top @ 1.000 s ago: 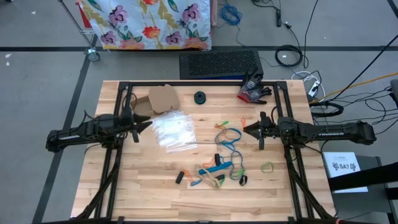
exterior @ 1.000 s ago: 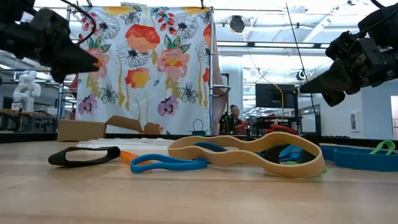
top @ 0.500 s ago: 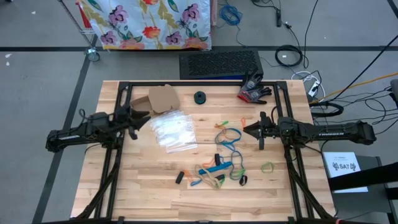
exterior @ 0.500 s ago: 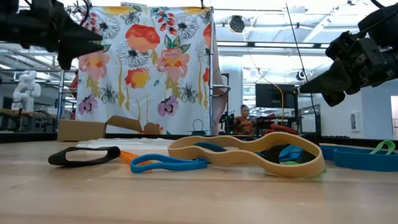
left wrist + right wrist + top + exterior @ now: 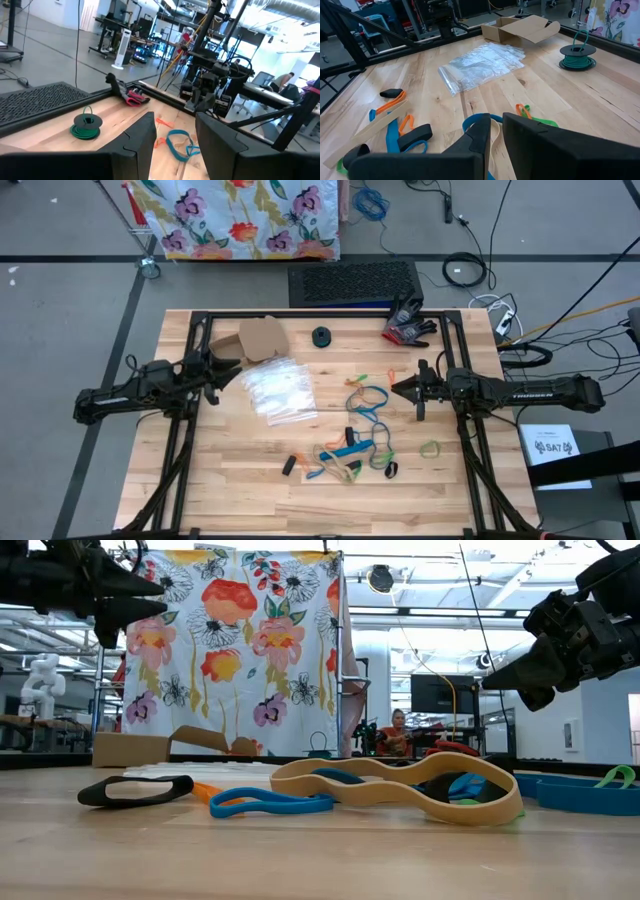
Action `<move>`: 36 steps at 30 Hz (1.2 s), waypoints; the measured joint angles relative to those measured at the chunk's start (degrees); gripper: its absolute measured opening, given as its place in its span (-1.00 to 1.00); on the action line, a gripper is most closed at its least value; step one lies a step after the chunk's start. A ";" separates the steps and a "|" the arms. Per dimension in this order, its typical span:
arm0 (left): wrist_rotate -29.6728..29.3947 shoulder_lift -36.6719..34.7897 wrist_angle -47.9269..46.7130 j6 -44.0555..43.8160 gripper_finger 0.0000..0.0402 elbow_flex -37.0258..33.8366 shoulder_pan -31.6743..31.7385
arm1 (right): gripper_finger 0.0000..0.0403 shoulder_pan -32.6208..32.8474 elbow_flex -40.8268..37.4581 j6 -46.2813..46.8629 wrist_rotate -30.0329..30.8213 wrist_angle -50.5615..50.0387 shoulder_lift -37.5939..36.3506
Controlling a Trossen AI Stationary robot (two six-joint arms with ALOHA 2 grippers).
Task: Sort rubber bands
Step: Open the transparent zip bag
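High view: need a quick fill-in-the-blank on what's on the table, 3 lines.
1. The pile of clear plastic bags lies nearer the ____ gripper.
2. The wire spool by the table's far edge is ____ in colour.
3. The lone green rubber band lies on the ____ arm's side.

Missing words: left; green; right

Blue, tan, orange, green and black rubber bands (image 5: 352,448) lie on pale wood table (image 5: 250,490).
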 joint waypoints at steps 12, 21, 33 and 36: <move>-3.96 5.65 -0.47 -1.41 -0.29 0.50 0.00 | -0.79 -0.02 0.00 0.00 0.00 0.00 0.00; -6.10 22.29 -4.53 -1.61 -0.29 8.49 1.81 | -0.79 0.00 -0.02 0.00 0.00 0.00 -0.02; 9.02 48.47 -10.88 8.52 -0.29 18.33 14.44 | -0.79 0.00 0.00 0.00 0.00 0.00 0.00; 15.44 54.46 -10.35 10.42 -0.29 19.31 17.32 | -0.79 0.00 0.00 0.00 0.00 0.00 0.00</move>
